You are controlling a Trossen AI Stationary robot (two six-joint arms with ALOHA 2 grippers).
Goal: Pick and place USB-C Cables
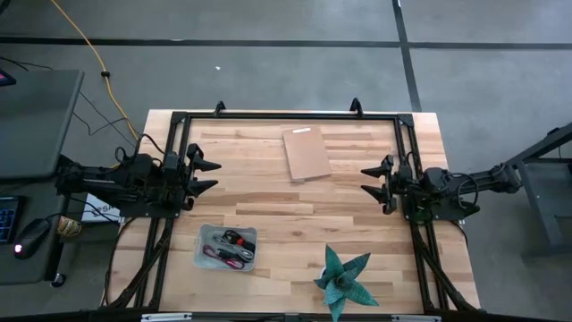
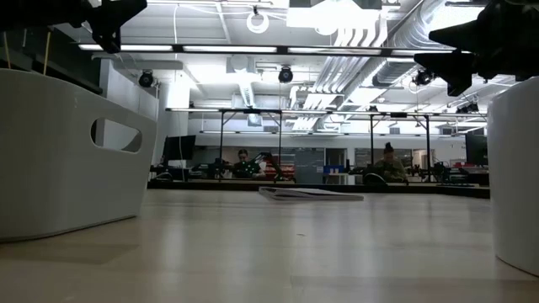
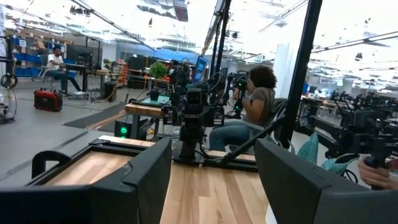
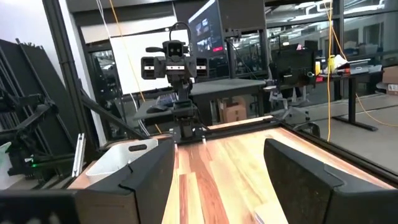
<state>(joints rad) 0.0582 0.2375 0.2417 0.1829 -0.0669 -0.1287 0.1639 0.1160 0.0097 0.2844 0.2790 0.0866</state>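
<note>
Nearest the low camera stands one white bin (image 2: 67, 160), its wall with an oval handle slot filling that view's left side; a second white shape (image 2: 515, 177) rises at the right edge, and I cannot tell what it is. From above, that bin (image 1: 202, 240) sits near the front of the wooden table (image 1: 268, 201), toward my left arm's side. In it lie the USB-C cables (image 1: 229, 249), tangled in one small heap: I can make out red, black and a pale grey strand, but I cannot count them apart with any certainty.

I have two arms, both parked. My left gripper (image 1: 204, 175) rests at the left edge of the table, fingers spread and grasping nothing; in its wrist view the two dark fingers (image 3: 148, 174) stand well apart with bare wood between them. My right gripper (image 1: 375, 182) rests at the right edge, facing the left one across the table, likewise released and empty; its fingers (image 4: 298, 171) are also parted over plain boards.

One brown board (image 1: 307, 152) lies flat toward the back of the table, between my two grippers. One teal-leaved potted plant (image 1: 344, 279) sits at the front edge, right of the bin and well apart from it.

Beyond the table, at least two seated people show in my left wrist view.
</note>
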